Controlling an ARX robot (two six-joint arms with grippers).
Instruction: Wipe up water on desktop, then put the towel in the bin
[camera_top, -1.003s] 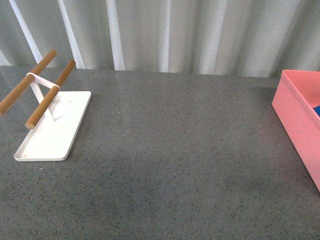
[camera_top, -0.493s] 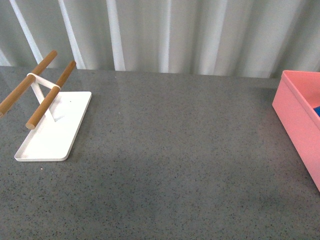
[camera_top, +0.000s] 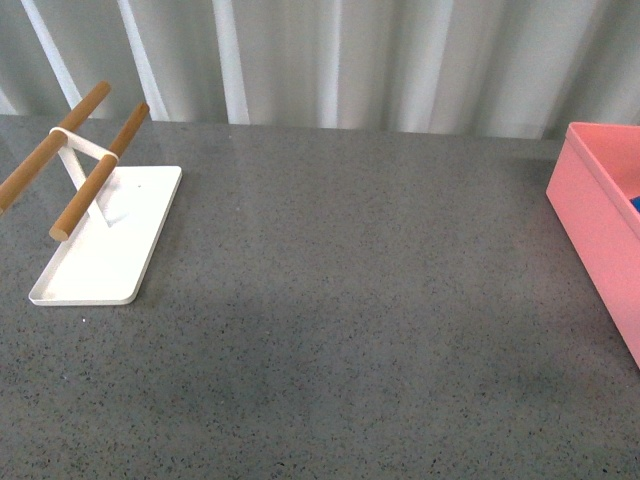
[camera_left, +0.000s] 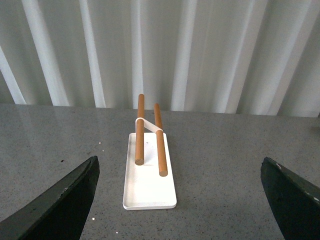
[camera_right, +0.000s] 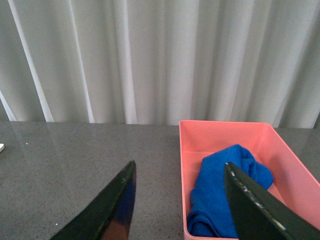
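The blue towel (camera_right: 220, 192) lies crumpled inside the pink bin (camera_right: 220, 129), seen in the right wrist view; in the front view only a blue sliver (camera_top: 635, 204) shows inside the bin (camera_top: 595, 225) at the right edge. The dark speckled desktop (camera_top: 350, 300) fills the front view, and I see no water on it. My right gripper (camera_right: 182, 202) is open and empty, held back from the bin's near left corner. My left gripper (camera_left: 180, 200) is open and empty, facing the white tray. Neither gripper shows in the front view.
A flat white tray (camera_top: 105, 240) with two wooden rods (camera_top: 95, 175) on a white stand sits at the left of the desktop; it also shows in the left wrist view (camera_left: 149, 182). A pale pleated curtain (camera_top: 330, 60) hangs behind the desktop's far edge.
The front view has shifted slightly: the tray, the bin and the desktop's far edge sit a little higher in the picture than before. Nothing on the desktop has moved.
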